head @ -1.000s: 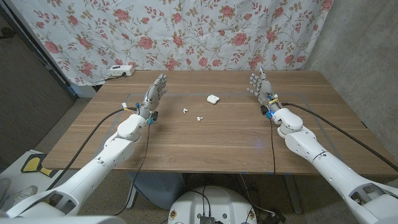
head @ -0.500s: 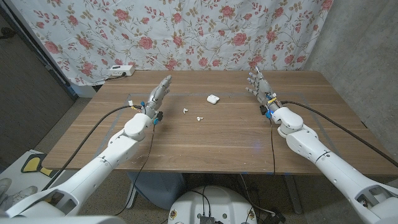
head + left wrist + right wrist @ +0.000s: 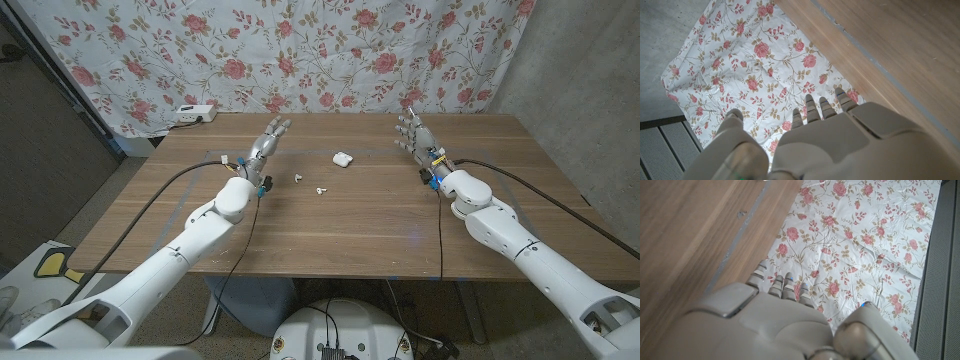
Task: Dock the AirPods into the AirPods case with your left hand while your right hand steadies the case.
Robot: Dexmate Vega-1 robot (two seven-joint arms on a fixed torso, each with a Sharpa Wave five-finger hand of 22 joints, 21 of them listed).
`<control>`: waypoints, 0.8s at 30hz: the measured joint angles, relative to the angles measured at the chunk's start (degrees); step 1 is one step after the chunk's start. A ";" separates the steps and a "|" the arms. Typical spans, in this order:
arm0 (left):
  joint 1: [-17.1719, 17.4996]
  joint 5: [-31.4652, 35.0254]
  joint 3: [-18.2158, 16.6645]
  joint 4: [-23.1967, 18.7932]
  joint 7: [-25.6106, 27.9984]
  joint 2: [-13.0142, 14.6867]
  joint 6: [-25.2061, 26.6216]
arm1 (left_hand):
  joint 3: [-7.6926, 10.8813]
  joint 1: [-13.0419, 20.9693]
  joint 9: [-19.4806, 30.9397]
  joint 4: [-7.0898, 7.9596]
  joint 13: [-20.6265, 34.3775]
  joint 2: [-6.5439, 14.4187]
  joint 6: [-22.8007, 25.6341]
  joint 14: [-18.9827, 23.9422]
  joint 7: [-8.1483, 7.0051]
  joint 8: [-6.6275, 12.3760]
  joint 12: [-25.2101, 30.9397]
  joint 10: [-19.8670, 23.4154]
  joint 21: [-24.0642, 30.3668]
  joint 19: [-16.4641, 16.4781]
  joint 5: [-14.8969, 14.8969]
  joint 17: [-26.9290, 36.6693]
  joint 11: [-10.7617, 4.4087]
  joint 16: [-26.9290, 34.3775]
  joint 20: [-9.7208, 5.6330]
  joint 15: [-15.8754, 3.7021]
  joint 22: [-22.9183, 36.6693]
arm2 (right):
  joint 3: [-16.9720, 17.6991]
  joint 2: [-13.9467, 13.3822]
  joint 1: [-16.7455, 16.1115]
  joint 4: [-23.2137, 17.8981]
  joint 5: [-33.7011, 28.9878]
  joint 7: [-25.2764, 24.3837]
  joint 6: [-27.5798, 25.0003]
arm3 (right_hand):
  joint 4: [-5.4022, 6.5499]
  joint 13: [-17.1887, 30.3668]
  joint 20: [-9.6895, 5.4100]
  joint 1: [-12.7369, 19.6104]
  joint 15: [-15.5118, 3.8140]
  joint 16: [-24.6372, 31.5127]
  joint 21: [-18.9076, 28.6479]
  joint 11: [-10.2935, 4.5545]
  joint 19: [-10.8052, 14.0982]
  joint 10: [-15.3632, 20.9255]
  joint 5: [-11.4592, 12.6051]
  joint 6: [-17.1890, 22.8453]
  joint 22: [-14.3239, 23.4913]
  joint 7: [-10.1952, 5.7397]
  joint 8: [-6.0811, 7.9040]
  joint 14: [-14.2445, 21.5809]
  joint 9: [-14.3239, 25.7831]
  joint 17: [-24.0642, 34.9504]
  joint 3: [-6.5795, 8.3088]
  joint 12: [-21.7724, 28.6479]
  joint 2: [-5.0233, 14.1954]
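A small white AirPods case (image 3: 343, 158) lies on the wooden table (image 3: 350, 220) near its middle, toward the back. Two white AirPods lie loose in front of it, one (image 3: 298, 178) to the left and one (image 3: 320, 188) closer to the middle. My left hand (image 3: 268, 141) is raised over the table left of the case, fingers apart, holding nothing. My right hand (image 3: 414, 135) stands to the right of the case with fingers stretched up and empty. In the left wrist view the left hand (image 3: 805, 140) points at the flowered curtain; the right hand (image 3: 775, 315) in the right wrist view does the same.
A flowered curtain (image 3: 300, 50) hangs behind the table. A white power strip (image 3: 192, 115) lies at the back left corner. Black cables run along both arms over the table's front half.
My left hand has moved forward and to the right, closer to the AirPods. The right hand has shifted only slightly. The case and AirPods have not moved.
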 measured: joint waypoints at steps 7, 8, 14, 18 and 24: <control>-0.28 3.01 0.85 -2.38 2.38 0.02 3.92 | 0.02 0.66 0.00 -0.49 0.00 -0.21 -1.83 0.00 -0.48 -0.17 0.00 0.29 -0.44 0.00 0.00 0.00 0.29 0.00 0.00 0.00 0.00 | 0.23 0.00 0.48 1.21 -0.24 0.65 1.31 | 0.00 0.00 0.00 0.00 -0.01 0.00 0.00 -0.02 0.01 -0.59 0.00 -0.08 0.00 -0.08 0.00 0.00 0.00 0.00 0.00 0.00 0.00; -0.42 3.81 1.11 -2.80 2.91 -0.02 4.71 | 0.06 0.66 0.00 -0.60 0.00 -0.21 -2.14 0.00 -0.79 -0.17 0.00 0.29 -0.44 0.00 0.00 0.00 0.29 0.00 0.00 0.00 0.00 | 0.25 0.00 0.51 1.27 -0.24 0.65 1.31 | 0.00 0.00 0.00 0.00 -0.01 0.00 0.00 -0.03 0.01 -0.59 0.00 -0.08 0.00 -0.08 0.00 0.00 0.00 0.00 0.00 0.00 0.00; -0.82 6.57 2.17 -4.04 4.99 -0.60 7.65 | 0.09 1.60 0.00 -1.37 0.28 -0.08 -2.68 0.00 -2.39 0.10 0.34 1.44 -0.88 0.62 0.00 0.01 -0.43 0.00 0.00 0.00 0.00 | 0.61 -0.18 0.77 1.94 -0.19 1.36 2.07 | 0.00 0.01 0.00 0.00 -0.01 0.00 0.00 -0.03 0.01 -0.59 0.00 -0.07 0.00 -0.07 0.00 0.00 0.00 0.01 0.00 0.00 0.00; -1.01 7.97 2.55 -4.51 6.02 -0.84 9.56 | 0.23 2.12 0.00 -2.02 0.27 -0.59 -3.76 0.00 -2.40 0.10 0.34 1.93 -1.33 0.62 0.00 0.01 -0.73 0.00 0.00 0.00 -0.01 | 0.83 -0.29 0.95 2.40 0.01 1.69 2.34 | 0.00 0.01 0.00 0.00 -0.01 0.00 0.00 -0.03 0.01 -0.58 0.00 -0.07 0.00 -0.07 0.00 0.00 0.00 0.01 0.00 0.00 0.00; -1.28 10.22 3.01 -5.15 6.73 -0.94 13.29 | 0.26 3.01 -0.01 -2.60 0.27 -0.43 -4.16 0.00 -2.54 0.10 0.56 2.24 -1.68 0.62 0.00 0.01 -1.04 0.00 0.00 0.00 -0.01 | 1.09 -0.32 1.34 3.22 0.22 2.08 2.65 | -0.23 0.01 0.00 0.30 -0.02 0.00 0.00 -0.03 0.01 -0.58 0.00 -0.39 0.00 -0.39 0.01 0.00 0.00 0.01 0.24 0.00 0.30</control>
